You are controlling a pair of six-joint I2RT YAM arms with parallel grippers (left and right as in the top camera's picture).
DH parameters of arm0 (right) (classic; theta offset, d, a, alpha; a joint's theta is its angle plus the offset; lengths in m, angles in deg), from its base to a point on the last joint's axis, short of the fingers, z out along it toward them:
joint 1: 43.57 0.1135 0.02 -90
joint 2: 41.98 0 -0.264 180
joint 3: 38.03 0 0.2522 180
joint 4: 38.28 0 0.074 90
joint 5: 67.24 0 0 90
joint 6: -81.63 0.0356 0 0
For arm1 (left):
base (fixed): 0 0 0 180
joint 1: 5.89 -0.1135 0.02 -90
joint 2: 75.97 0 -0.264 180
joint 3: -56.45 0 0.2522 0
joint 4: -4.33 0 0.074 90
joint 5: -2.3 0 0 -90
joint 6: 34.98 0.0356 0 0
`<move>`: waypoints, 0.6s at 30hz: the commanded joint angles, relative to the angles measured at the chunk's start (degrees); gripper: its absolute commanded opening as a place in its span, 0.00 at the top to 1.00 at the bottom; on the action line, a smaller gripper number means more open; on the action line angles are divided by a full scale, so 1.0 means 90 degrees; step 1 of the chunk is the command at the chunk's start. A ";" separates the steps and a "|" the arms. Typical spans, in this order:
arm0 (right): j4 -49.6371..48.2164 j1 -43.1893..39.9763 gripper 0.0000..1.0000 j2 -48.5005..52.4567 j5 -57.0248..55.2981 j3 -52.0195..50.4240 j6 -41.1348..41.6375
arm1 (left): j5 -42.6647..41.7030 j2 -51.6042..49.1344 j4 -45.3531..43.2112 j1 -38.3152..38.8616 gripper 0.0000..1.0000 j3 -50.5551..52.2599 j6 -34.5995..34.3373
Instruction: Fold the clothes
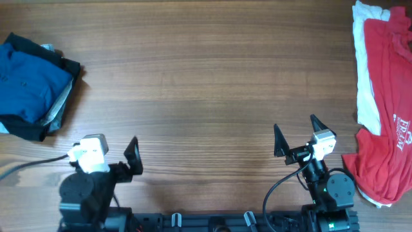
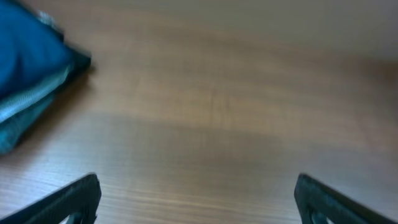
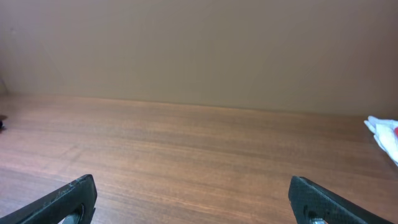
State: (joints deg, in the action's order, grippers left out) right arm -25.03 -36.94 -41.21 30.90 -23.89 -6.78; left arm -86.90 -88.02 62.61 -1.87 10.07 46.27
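My left claw (image 2: pixel 196 184) is spread wide and holds nothing. Its wrist camera shows only bare table (image 2: pixel 217 106) between the two black fingers (image 2: pixel 68 200). From overhead it sits near the front edge on the left, pointing out across the wood.

My right claw (image 1: pixel 295 124) is just as wide and just as empty. Its two dark tips are raised over the wood at the front right. Its wrist view shows table between the tips and a plain beige wall (image 3: pixel 199 43) behind.

Out from the left claw, the blue shirt (image 1: pixel 29 80) lies at the far left edge as a folded bundle, well apart from the fingers. It rests on a dark cloth (image 1: pixel 69 69) that shows around its edges. A strip of pale grey-green fabric shows between them on the right side. In the left wrist view its corner fills the upper left, blurred.

Out from the right claw, the red tee (image 1: pixel 386 109) with white lettering lies rumpled along the right edge and runs out of frame. The white garment (image 1: pixel 365 77) lies under it, showing along its left side and top. The tee's lower end comes near the right arm's base. Neither claw touches any cloth.
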 commanded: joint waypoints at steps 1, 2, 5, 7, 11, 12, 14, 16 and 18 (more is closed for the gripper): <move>-0.0024 -0.0039 0.00 -0.0063 0.0126 -0.0010 -0.0080 | -0.0046 0.0855 -0.1324 -0.0019 0.00 0.1350 0.0092; -0.0024 -0.0039 0.00 -0.0063 0.0129 -0.0010 -0.0085 | -0.0085 0.1035 -0.1739 -0.0019 0.00 0.1634 0.0092; -0.0024 -0.0039 0.00 -0.0063 0.0126 -0.0010 -0.0083 | -0.0073 0.1321 -0.2982 -0.0019 0.00 0.2293 0.0126; -0.0024 -0.0039 0.00 -0.0063 0.0129 -0.0010 -0.0080 | -0.0032 0.1321 -0.4036 -0.0019 0.00 0.2812 0.0274; -0.0024 -0.0039 0.00 -0.0063 0.0129 -0.0010 -0.0080 | -0.0158 0.1321 -0.5039 -0.0017 0.00 0.3587 0.0403; -0.0024 -0.0039 0.00 -0.0063 0.0129 -0.0010 -0.0083 | -0.0163 0.1321 -0.4770 -0.0012 0.00 0.3587 0.0398; -0.0024 -0.0039 0.00 -0.0063 0.0126 -0.0010 -0.0080 | -0.0318 0.1321 -0.4481 -0.0012 0.00 0.3587 0.0381; -0.0024 -0.0039 0.00 -0.0063 0.0129 -0.0010 -0.0080 | -0.0316 0.1321 -0.4466 -0.0012 0.00 0.3587 0.0381; -0.0024 -0.0039 0.00 -0.0063 0.0129 -0.0010 -0.0080 | -0.0316 0.1321 -0.4466 -0.0012 0.00 0.3587 0.0381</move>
State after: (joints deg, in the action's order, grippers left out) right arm -24.97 -36.94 -41.25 30.92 -23.89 -6.78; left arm -88.47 -76.74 22.15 -1.87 42.16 48.61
